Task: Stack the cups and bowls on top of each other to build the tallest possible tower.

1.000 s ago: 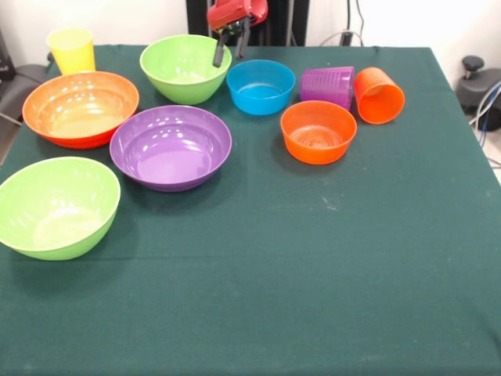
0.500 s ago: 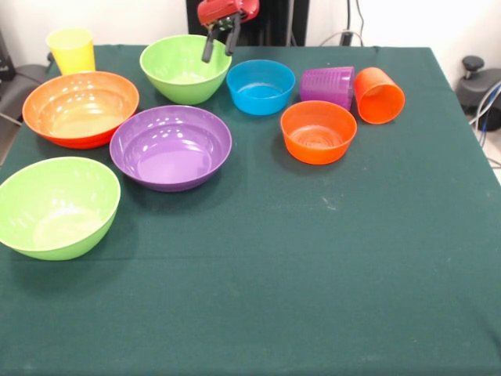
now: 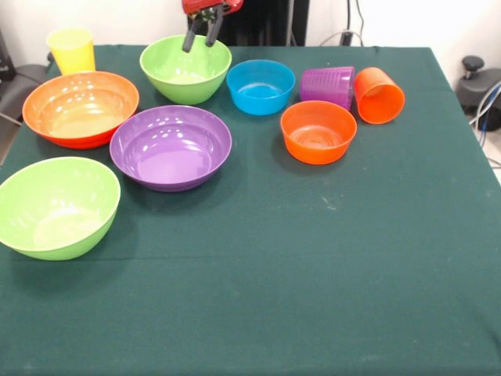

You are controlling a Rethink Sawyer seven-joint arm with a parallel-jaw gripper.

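Observation:
My gripper (image 3: 201, 38) hangs open and empty at the top of the front view, over the far rim of a lime green bowl (image 3: 185, 69). A small blue bowl (image 3: 261, 86) sits to its right. A purple ribbed cup (image 3: 327, 84) and an orange cup (image 3: 379, 95) lie on their sides beyond a small orange bowl (image 3: 318, 131). A large orange bowl (image 3: 81, 108), a purple bowl (image 3: 171, 146) and a second lime green bowl (image 3: 55, 206) stand on the left. A yellow cup (image 3: 71, 50) stands upright at the far left corner. The pink bowl is out of view.
The dark green tablecloth (image 3: 313, 266) covers the table. The robot's black pedestal (image 3: 258, 19) stands behind the far edge. A black chair (image 3: 16, 86) and a black object with cables (image 3: 479, 86) show beside the table.
My gripper has moved up and to the left, from between the green and blue bowls to over the green bowl's far rim. The bowls and cups have not moved.

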